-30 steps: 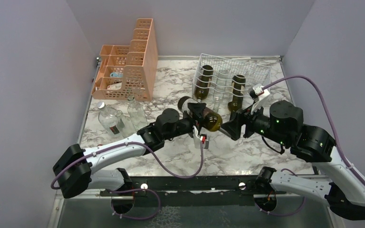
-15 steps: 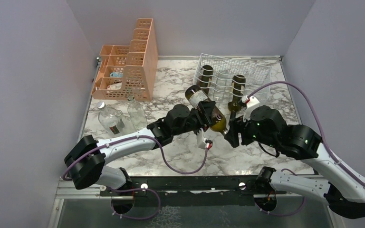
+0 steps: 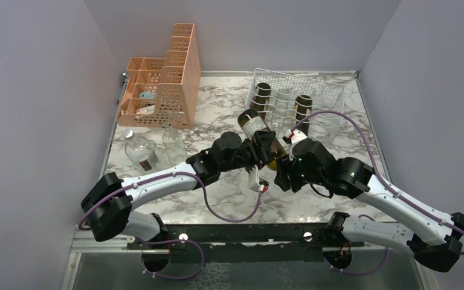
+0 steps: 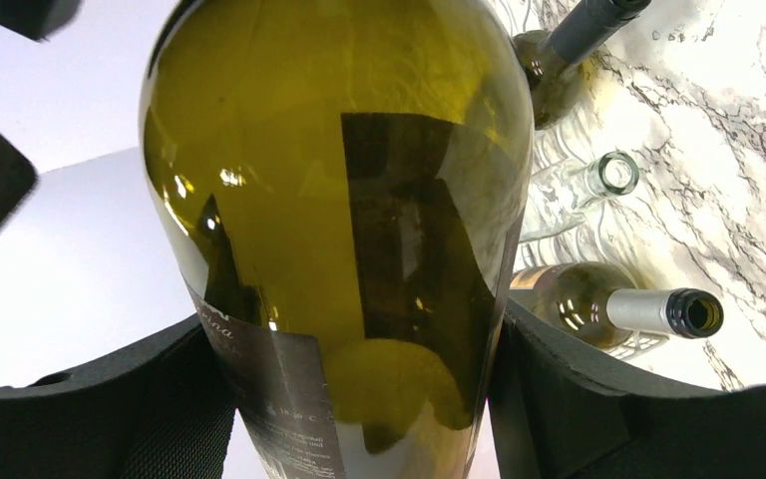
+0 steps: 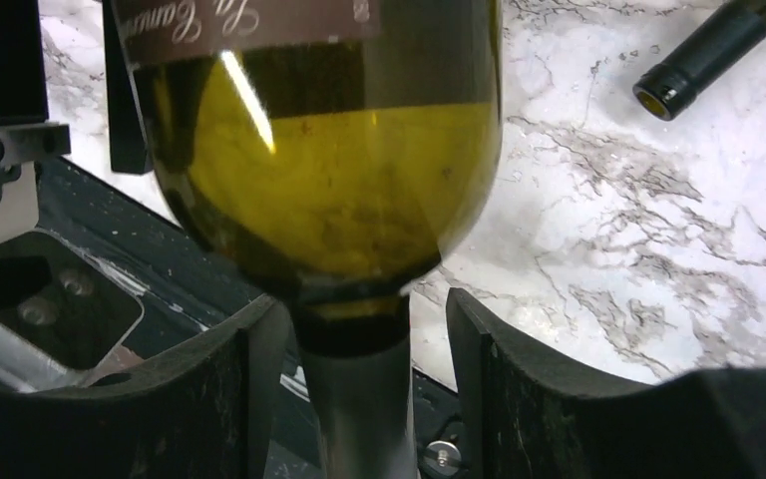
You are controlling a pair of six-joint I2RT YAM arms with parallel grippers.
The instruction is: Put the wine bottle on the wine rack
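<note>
Your left claw [image 3: 264,145] grips the wine bottle [image 3: 252,124] mid-frame; the right claw [image 5: 364,309] straddles its neck, unclosed, probably for handover.

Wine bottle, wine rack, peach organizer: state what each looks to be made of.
The wine bottle looks like olive-green glass with a glossy finish: it is see-through and shows sharp highlights. The wine rack looks like thin metal wire, silvery-white, perhaps coated: an open grid with wavy cradles. The peach organizer is likely moulded plastic with a matte finish: uniform colour, regularly perforated walls.
</note>
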